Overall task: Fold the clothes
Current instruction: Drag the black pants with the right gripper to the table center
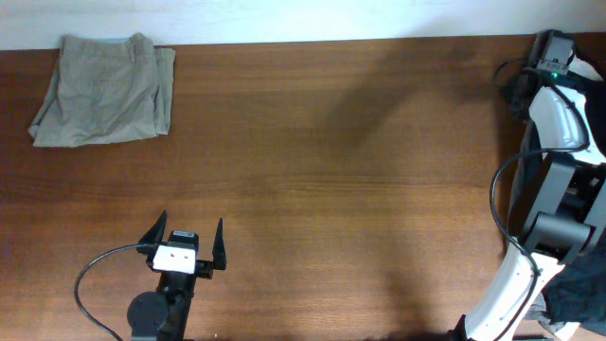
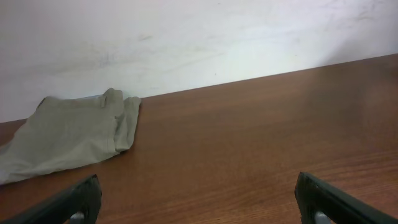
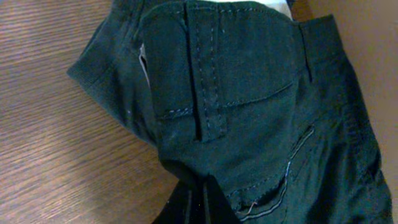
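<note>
A black shorts-like garment [image 3: 249, 93] with stitched pockets fills the right wrist view and hangs partly over the table's edge. It shows as a dark bundle at the overhead view's lower right [image 1: 579, 292]. My right gripper [image 3: 200, 196] is shut on a fold of this cloth. A khaki garment [image 1: 104, 90] lies folded at the table's far left corner and also shows in the left wrist view [image 2: 68, 134]. My left gripper [image 1: 187, 248] is open and empty above bare table near the front left, and its wide-apart fingers show in the left wrist view [image 2: 199, 190].
The brown wooden table [image 1: 331, 170] runs to a white wall [image 2: 199, 43] at the back. The right arm's white links and black cables [image 1: 554, 123] stand along the table's right edge. A black cable [image 1: 95, 275] loops beside the left arm.
</note>
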`<state>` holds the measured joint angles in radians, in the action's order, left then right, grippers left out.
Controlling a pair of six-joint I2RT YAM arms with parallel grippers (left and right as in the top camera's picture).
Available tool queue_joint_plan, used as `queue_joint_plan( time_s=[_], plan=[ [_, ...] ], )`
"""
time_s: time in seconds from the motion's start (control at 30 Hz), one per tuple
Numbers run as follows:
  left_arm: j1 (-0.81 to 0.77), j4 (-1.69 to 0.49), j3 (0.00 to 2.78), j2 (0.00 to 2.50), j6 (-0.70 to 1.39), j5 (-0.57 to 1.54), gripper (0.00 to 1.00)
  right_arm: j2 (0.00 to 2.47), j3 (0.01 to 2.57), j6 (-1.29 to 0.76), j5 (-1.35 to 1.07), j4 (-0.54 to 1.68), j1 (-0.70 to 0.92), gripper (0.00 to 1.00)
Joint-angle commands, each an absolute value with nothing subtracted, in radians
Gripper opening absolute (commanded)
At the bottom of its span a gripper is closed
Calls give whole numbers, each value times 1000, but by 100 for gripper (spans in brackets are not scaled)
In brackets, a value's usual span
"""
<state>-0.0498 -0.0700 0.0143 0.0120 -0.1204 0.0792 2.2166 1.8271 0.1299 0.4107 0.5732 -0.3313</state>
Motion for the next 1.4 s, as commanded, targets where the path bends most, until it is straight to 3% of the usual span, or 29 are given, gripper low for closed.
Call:
queue_joint_plan(
  time_s=[0.0,0.2,0.23,0.27,0.33,0.83,1.03,1.17,1.27,1.37],
  plan=[
    [-52,-71,9,6,-137,90,99,2171,1858,113,408,574,-321,4],
    [-52,-71,9,6,-137,90,99,2164,1857,114,392,573,-322,8],
    [-52,-71,9,6,-137,90,99,2164,1857,114,385,572,-322,15],
    [-52,-71,9,6,-137,90,99,2164,1857,114,376,573,-322,15],
    [-52,-71,9,6,-137,90,99,2164,1857,114,373,572,-322,4],
    [-52,-71,9,6,-137,90,99,1986,1858,114,366,611,-243,4],
    [-52,-71,9,6,-137,90,99,1916,1857,113,325,642,-55,3],
    [-52,-71,9,6,-137,90,99,1920,1857,-30,69,655,130,4],
    [-52,-71,9,6,-137,90,99,1953,1857,-132,-101,624,303,4],
    [-52,-71,9,6,-137,90,99,2004,1857,-148,-101,593,501,4]
  ],
)
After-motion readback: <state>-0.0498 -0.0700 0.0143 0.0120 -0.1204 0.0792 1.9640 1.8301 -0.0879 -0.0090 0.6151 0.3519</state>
